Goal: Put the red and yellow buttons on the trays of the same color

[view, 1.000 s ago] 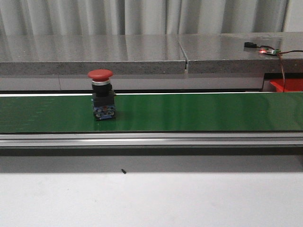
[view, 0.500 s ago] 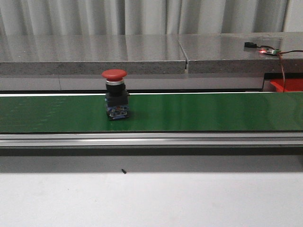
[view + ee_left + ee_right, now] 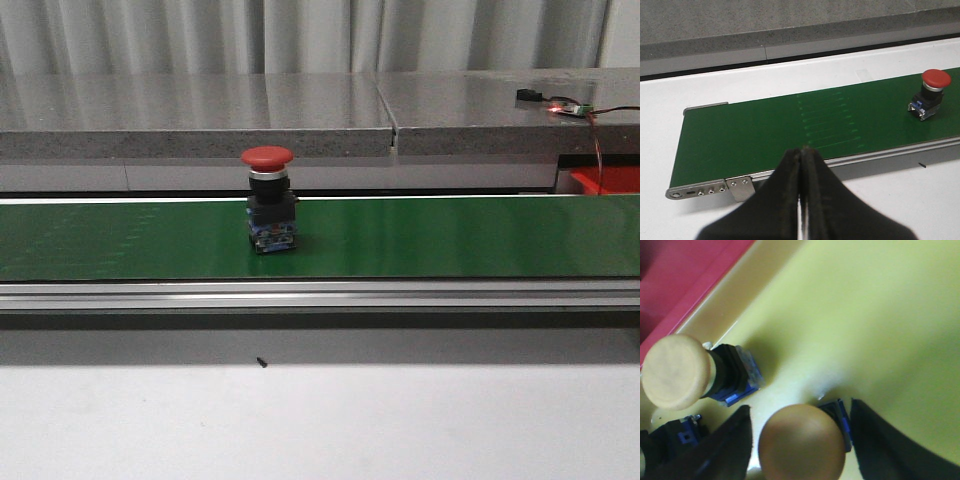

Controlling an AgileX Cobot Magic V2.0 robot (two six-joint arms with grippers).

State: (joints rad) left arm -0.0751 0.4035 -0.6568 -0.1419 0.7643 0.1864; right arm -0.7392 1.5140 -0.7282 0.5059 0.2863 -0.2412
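Grey curtains back the green conveyor belt [image 3: 450,235], where a red button [image 3: 270,200] stands upright left of centre. Left wrist: left claw [image 3: 801,165] pressed together. Right wrist: right claw [image 3: 800,440] spread around a yellow button [image 3: 802,442] in the yellow tray [image 3: 865,315].

A grey speckled stone counter [image 3: 300,115] is seen beneath pale pleated curtains [image 3: 300,35]; a white tabletop [image 3: 320,420] lies in front of it.

A green conveyor belt [image 3: 450,235] runs before a grey stone counter [image 3: 300,110] and pleated curtain [image 3: 300,35]
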